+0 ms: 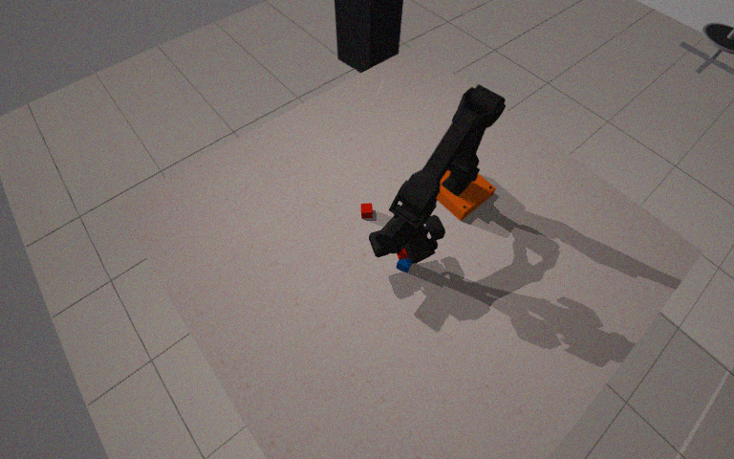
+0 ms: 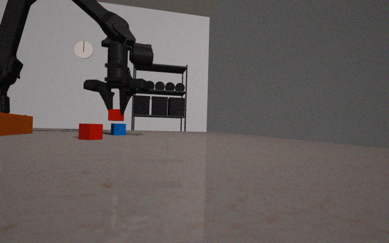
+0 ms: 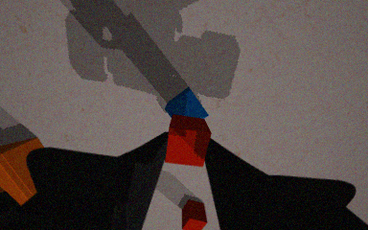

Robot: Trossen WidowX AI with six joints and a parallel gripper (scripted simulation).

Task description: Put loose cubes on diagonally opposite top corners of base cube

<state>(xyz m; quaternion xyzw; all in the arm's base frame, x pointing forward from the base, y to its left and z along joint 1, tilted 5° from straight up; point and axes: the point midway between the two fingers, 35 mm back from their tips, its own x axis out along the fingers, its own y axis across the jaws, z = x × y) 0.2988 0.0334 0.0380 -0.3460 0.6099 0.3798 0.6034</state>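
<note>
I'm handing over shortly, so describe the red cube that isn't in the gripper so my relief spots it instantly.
From above, find the black robot arm's orange base. Past the arm's other side, a small solid red cube rests on the pale surface. Unlike the blue cube, it's red; unlike its red twin, nothing grips it.
</note>
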